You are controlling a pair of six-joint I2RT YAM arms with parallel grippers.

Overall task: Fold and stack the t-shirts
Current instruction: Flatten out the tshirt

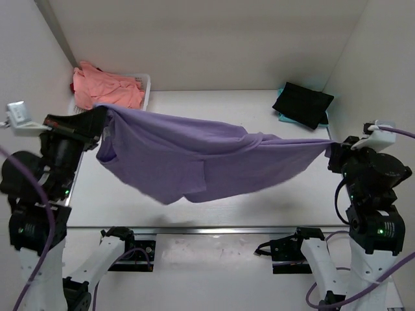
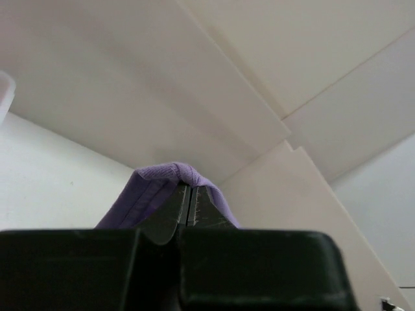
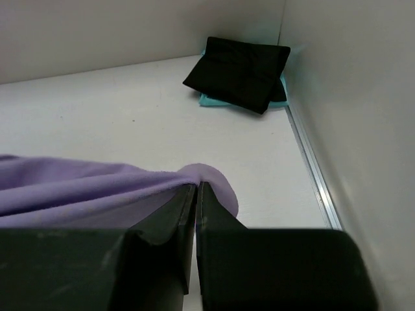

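**Two robot arms hold a lavender-purple t-shirt (image 1: pixel 194 162) stretched in the air over a white table (image 1: pixel 214 107).**

At far left, the left gripper (image 1: pixel 102 114) has its jaws pressed together on a bunched edge of the shirt; in the left wrist view the cloth folds over the closed fingertips (image 2: pixel 178 206). Behind it, in the far left corner, salmon-pink t-shirts (image 1: pixel 104 87) lie heaped in a white basket (image 1: pixel 146 83). The purple shirt spans from arm to arm, wide at its left end. It sags in a loose belly over the middle of the table, its lowest part toward the near edge. In the far right corner, a folded black t-shirt (image 1: pixel 303 103) lies on top of a teal t-shirt (image 3: pixel 209 100), close to the right wall. At right, the right gripper (image 1: pixel 331 148) is closed tight on the shirt's other end, where the cloth is drawn into a narrow twist.
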